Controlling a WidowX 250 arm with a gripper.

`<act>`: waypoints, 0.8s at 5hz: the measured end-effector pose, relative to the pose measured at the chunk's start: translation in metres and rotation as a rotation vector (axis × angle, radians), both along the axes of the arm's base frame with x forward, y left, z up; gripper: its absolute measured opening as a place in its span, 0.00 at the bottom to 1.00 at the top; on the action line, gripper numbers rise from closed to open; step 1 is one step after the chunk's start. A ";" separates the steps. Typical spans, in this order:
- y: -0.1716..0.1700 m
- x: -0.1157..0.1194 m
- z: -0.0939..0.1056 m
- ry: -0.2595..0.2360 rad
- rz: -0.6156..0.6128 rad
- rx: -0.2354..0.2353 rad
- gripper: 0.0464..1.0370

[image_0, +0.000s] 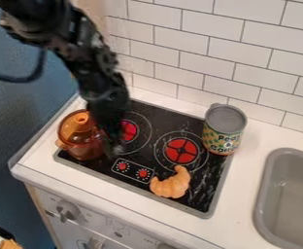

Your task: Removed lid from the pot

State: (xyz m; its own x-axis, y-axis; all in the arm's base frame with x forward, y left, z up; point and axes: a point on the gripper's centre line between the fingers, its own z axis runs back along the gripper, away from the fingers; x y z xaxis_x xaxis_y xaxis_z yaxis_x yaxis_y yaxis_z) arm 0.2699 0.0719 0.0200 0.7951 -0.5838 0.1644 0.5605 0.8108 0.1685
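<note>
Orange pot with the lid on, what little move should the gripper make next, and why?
Probably raise the gripper slightly and bring it over the knob of the lid: it hangs low beside the pot, while the lid appears seated on top with its knob exposed.

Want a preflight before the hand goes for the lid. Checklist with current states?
1. Lid on pot: ok
2. Hand above the lid's knob: not ok, it's low beside the pot, on the burner side
3. Hand not touching pot: cannot tell
4. Can away from pot: ok, at the stove's far right
5. Croissant away from pot: ok, near the stove's front edge
</note>
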 end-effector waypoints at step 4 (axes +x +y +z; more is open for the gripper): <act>0.078 0.020 -0.014 0.066 0.232 0.018 0.96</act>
